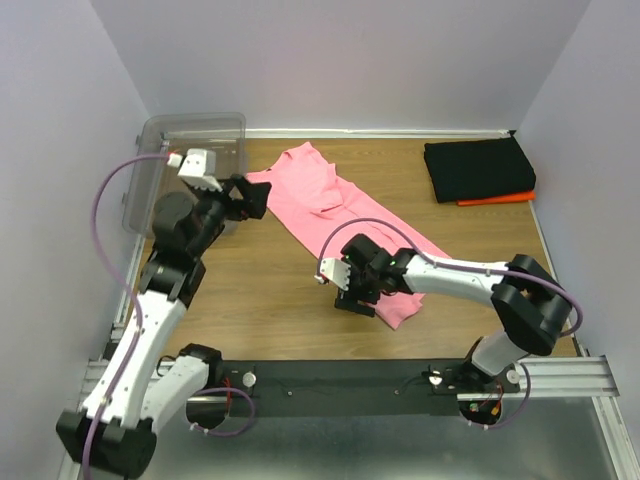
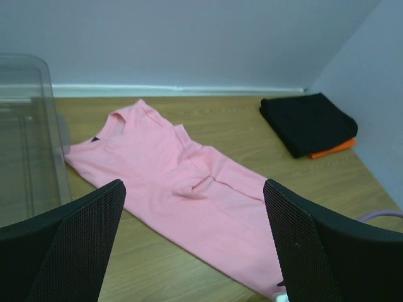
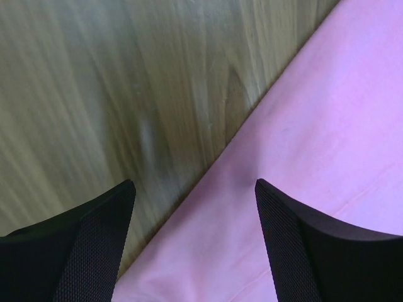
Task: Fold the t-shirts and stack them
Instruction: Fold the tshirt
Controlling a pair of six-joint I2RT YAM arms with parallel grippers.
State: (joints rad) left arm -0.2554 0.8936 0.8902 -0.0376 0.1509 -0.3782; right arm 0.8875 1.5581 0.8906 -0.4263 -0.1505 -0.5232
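The salmon-pink t-shirt [image 1: 335, 215] lies folded lengthwise in a long diagonal strip on the wooden table, collar end at the back left; it also shows in the left wrist view [image 2: 189, 189] with its dark neck label. My left gripper [image 1: 252, 198] is open and empty, raised just left of the collar end. My right gripper [image 1: 357, 298] is open, low over the shirt's near left edge [image 3: 283, 189], one finger over wood, one over cloth. The black t-shirt [image 1: 478, 168] lies folded on the orange t-shirt [image 1: 497, 198] at the back right; the black one also shows in the left wrist view [image 2: 308, 123].
A clear plastic bin [image 1: 190, 165] stands at the back left, right behind my left arm. Walls close in the table on three sides. A black rail [image 1: 400, 380] runs along the near edge.
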